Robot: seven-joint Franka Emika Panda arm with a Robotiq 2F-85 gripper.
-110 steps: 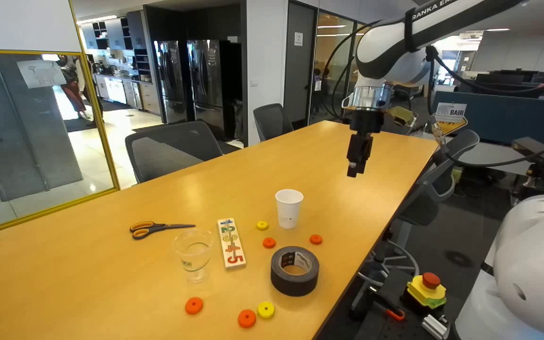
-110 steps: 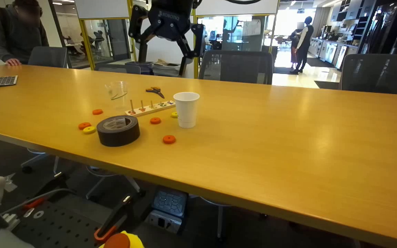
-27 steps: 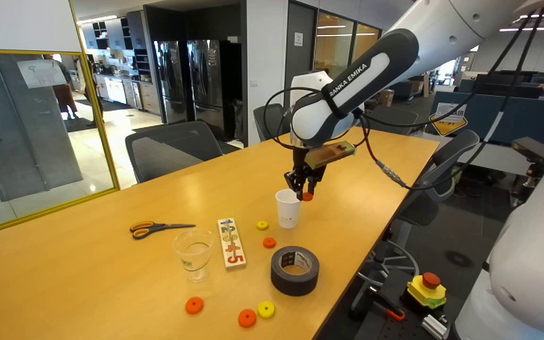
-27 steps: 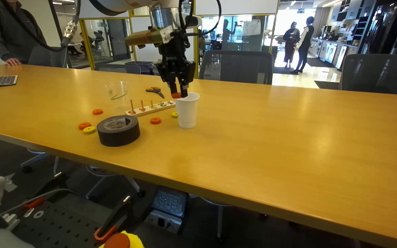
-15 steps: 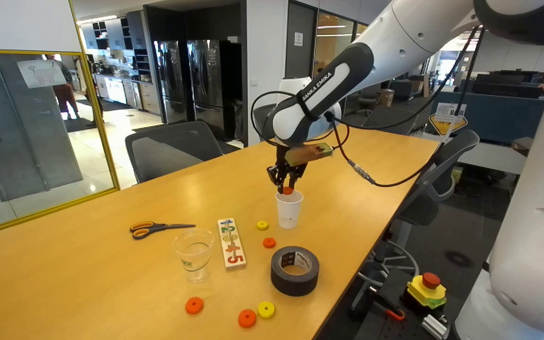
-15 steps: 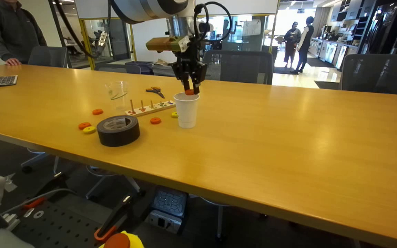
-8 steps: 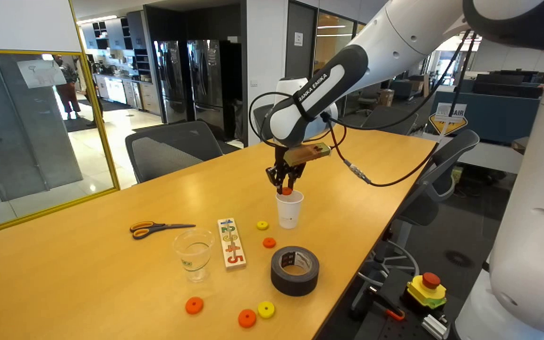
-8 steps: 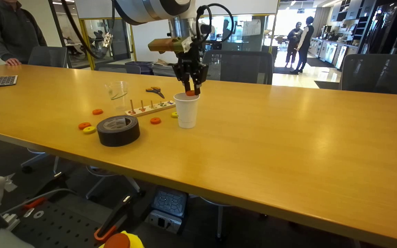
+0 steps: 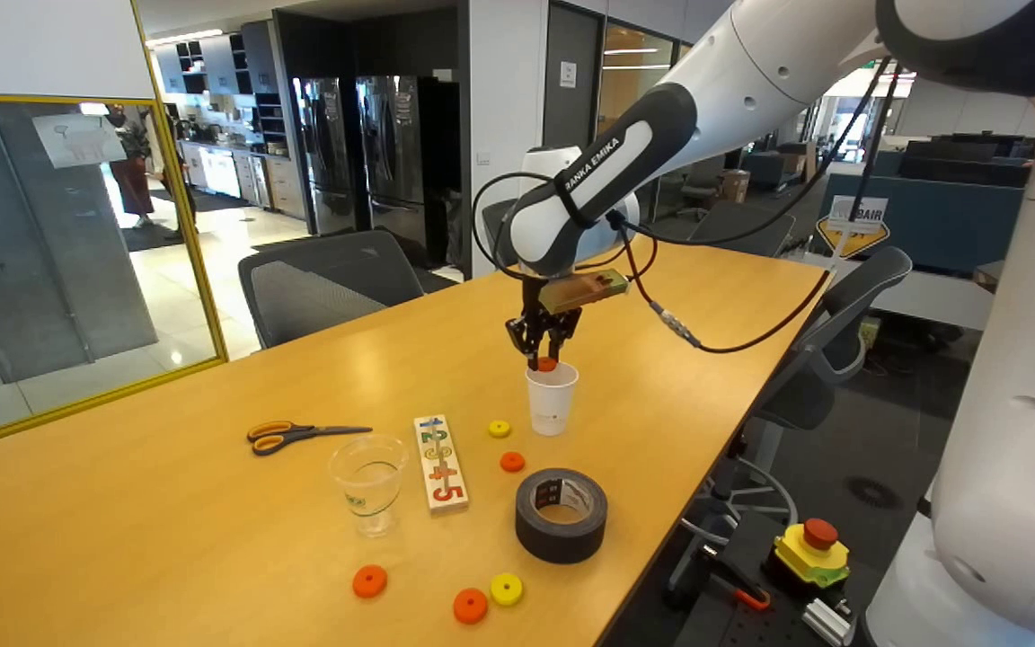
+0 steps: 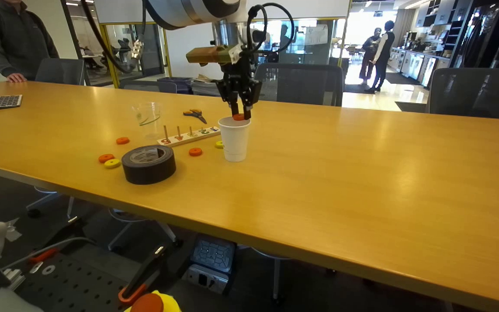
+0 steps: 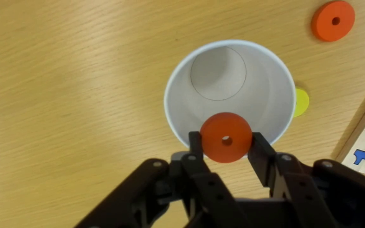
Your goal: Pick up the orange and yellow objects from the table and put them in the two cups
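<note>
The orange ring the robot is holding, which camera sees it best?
The wrist view. It shows the orange ring large, with its round face and hole, pinched in the gripper. In both exterior views it is only a small orange patch at the mouth of the white cup, and its hole doesn't show.

The number board (image 9: 440,465) lies between the cups (image 9: 552,406).

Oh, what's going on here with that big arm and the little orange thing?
A robot arm is at work: its gripper holds an orange disc at the mouth of the white cup, not yet let go. More orange discs and yellow discs lie on the table, where the clear cup stands too. It looks as if the discs are meant to go into the two cups.
</note>
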